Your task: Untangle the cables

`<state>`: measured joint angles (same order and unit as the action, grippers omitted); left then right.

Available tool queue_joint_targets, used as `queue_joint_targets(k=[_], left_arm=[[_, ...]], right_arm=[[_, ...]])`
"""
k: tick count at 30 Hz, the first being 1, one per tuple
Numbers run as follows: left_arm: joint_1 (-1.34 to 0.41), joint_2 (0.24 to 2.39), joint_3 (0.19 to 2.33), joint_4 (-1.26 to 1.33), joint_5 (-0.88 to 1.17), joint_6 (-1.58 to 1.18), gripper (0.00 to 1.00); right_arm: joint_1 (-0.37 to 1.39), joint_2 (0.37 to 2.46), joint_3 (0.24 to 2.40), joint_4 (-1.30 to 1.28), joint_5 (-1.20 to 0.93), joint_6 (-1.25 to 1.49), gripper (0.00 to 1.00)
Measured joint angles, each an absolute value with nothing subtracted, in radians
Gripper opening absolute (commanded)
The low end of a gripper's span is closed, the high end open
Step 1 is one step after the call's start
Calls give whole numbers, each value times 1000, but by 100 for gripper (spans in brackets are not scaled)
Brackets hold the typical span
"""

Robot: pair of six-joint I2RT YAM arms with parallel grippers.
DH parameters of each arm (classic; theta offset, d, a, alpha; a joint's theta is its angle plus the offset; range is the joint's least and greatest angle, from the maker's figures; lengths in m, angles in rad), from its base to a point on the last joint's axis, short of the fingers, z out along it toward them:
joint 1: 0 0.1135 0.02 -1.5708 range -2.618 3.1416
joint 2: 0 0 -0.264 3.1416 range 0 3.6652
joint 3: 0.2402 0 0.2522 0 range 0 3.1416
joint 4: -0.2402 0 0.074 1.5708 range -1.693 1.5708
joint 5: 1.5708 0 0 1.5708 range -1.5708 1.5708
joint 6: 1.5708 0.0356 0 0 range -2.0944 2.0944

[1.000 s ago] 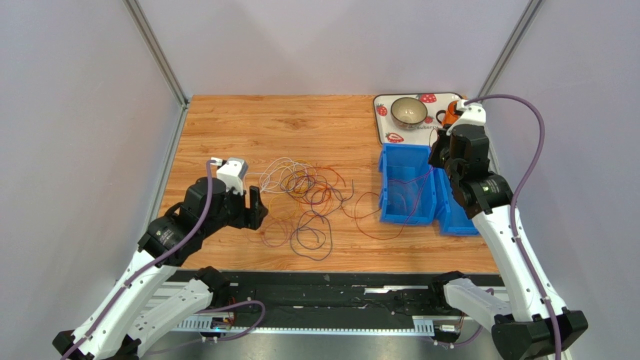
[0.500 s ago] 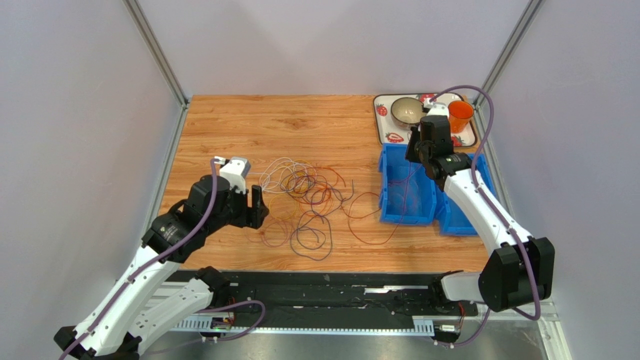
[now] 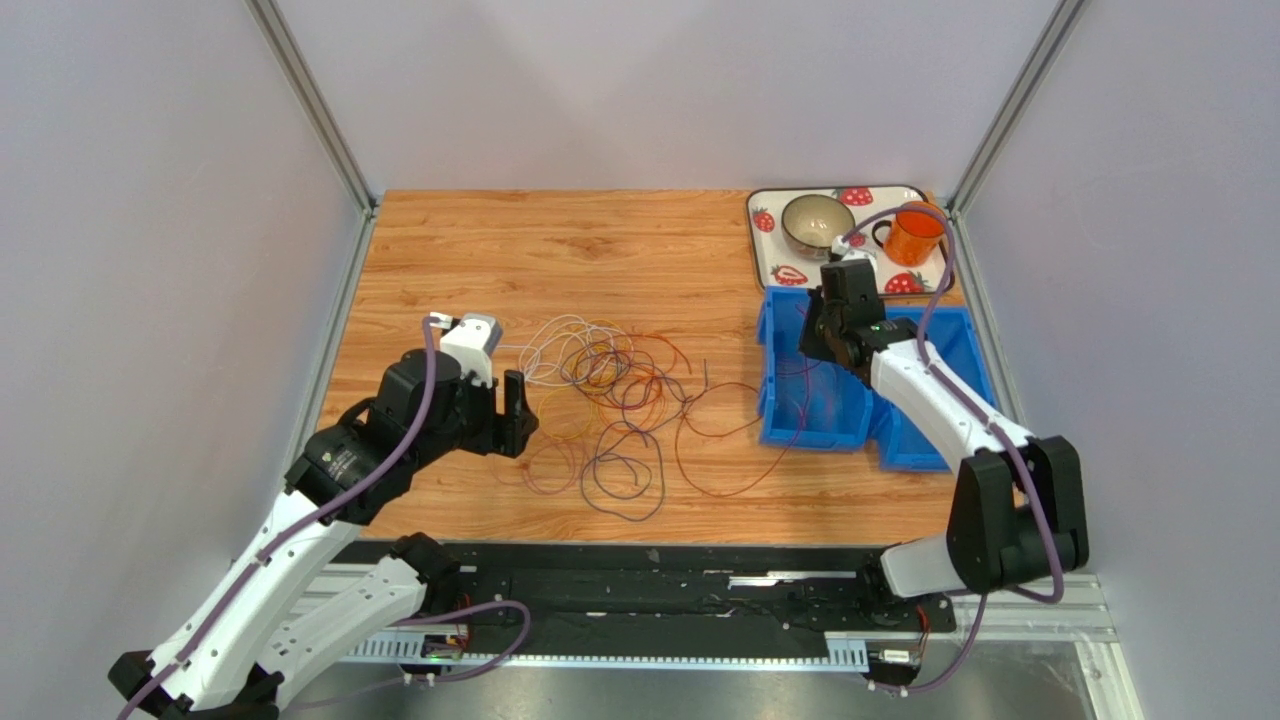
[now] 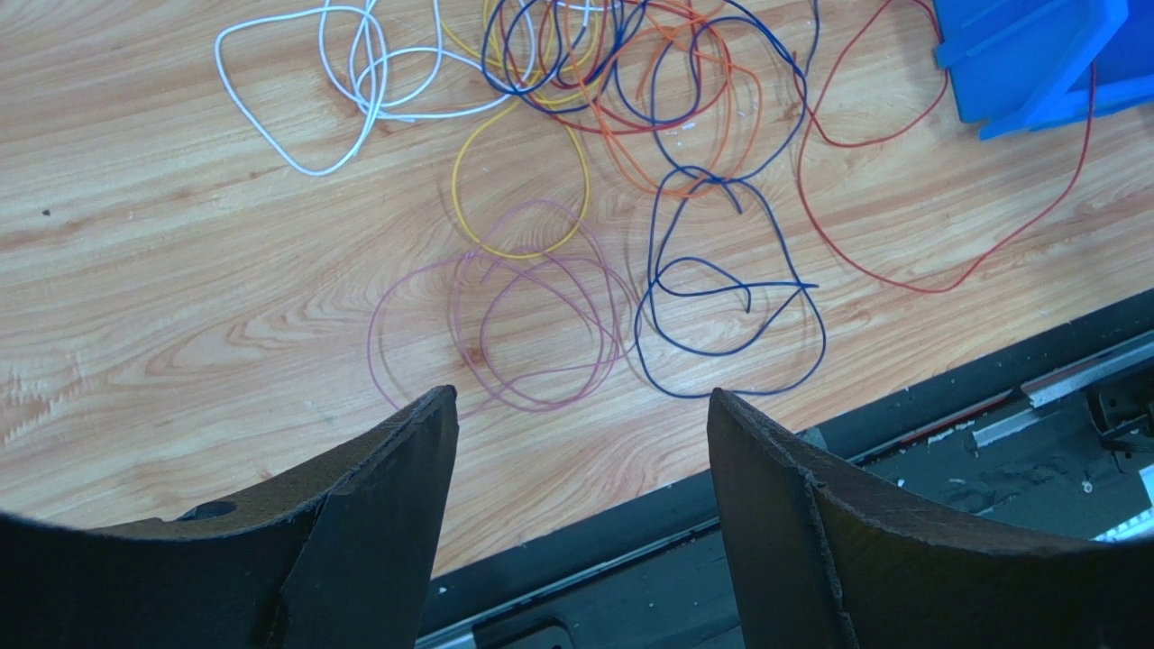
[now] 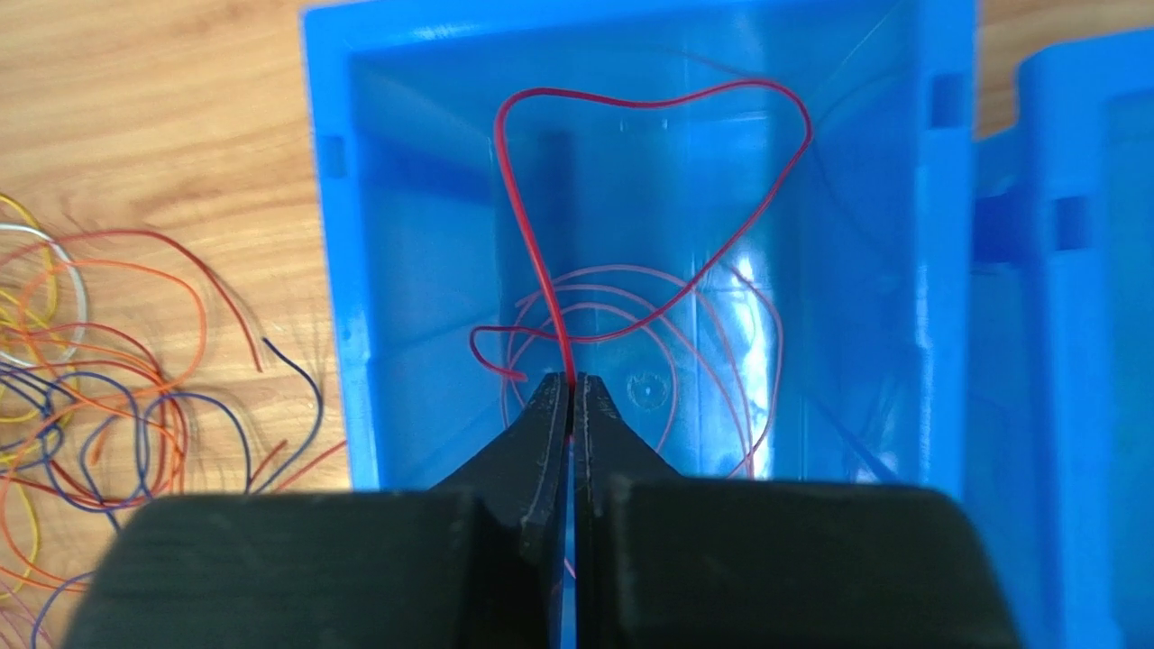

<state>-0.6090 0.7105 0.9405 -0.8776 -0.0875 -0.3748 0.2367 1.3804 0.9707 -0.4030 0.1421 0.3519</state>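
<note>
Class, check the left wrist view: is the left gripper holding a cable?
No, the left gripper has open jaws, and the cables lie loose on the table beyond them.

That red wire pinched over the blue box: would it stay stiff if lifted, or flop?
Probably floppy: the red wire curls in loose loops from the right gripper. Likely very light, being so thin. It may drag on the blue bin wall.

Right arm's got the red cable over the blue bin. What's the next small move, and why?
Probably open the right gripper and let go. It is shut on the red cable over the open blue bin, and the cable's loop already lies in there. One length trails over the bin wall onto the table, so it may need tucking in afterwards.
</note>
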Motion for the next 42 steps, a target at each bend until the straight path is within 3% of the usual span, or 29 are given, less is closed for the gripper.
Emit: queue_joint_targets(k=[1,2,5,8,17,25,30,42], left_arm=[[-609,710,941,-877,-88,-375,76],[-609,709,941,-877,-88,-375,76],[-609,704,941,-878,-88,-375,76],[-609,699,941,-877,-88,-375,76],[-609,690,941,-877,-87,-375,76],[-609,687,941,-877,-87,-375,76],[-609,681,940,-877,-88,-375,76],[-609,673,940,-877,-88,-375,76]], right_arm=[[237,1403,978,-409,138,353,20],[236,1430,994,-429,134,355,34],[236,1500,1074,-494,122,350,52],[236,1494,1129,-544,118,346,56],[262,1291,1211,-677,92,350,58],[549,1143,1171,-723,76,435,57],[670,1194,1110,-721,78,475,56],[733,1505,1104,-664,95,419,52]])
